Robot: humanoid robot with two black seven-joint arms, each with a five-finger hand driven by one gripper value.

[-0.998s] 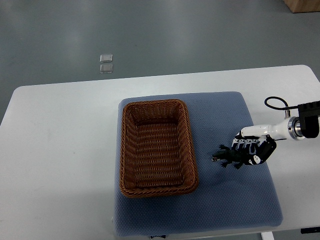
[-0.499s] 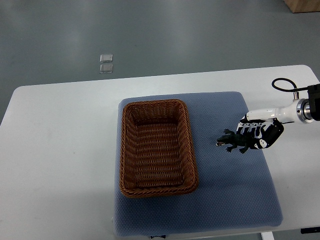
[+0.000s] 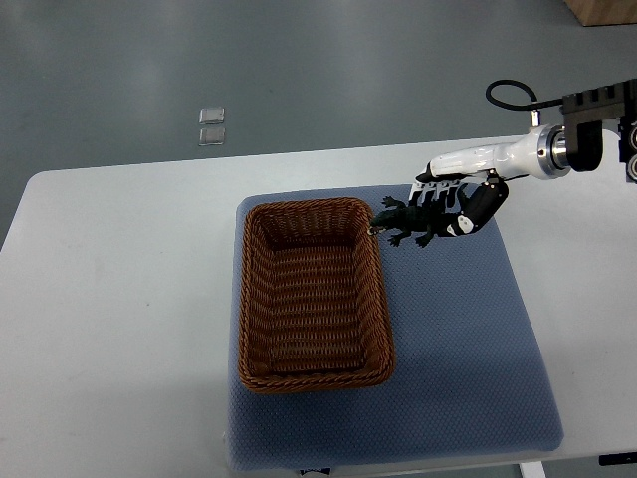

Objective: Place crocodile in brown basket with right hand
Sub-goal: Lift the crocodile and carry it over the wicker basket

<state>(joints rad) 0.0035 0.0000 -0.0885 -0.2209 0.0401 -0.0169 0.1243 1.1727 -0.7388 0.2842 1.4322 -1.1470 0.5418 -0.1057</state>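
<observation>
- Crocodile [image 3: 411, 216] bench: white table [image 3: 119, 299] takes up most of the top view, with grey floor beyond its far edge.
- Blue mat [image 3: 468, 349] lies on the table's middle and right part, reaching to the near edge.
- Brown basket [image 3: 242, 299], a rectangular wicker one, sits on the left part of the mat with its long side running away from the robot. Nothing is inside it.
- Right hand [image 3: 463, 204] comes in from the upper right on a white forearm, over the mat's far edge. Its fingers are clenched around the crocodile's rear half.
- Crocodile is dark green and roughly level. Its snout points left, at or just over the basket's far right corner rim, and its body is outside the basket. It appears lifted off the mat, though the steep view does not settle this.
- Two small clear squares [image 3: 211, 127] lie on the floor beyond the table.
</observation>
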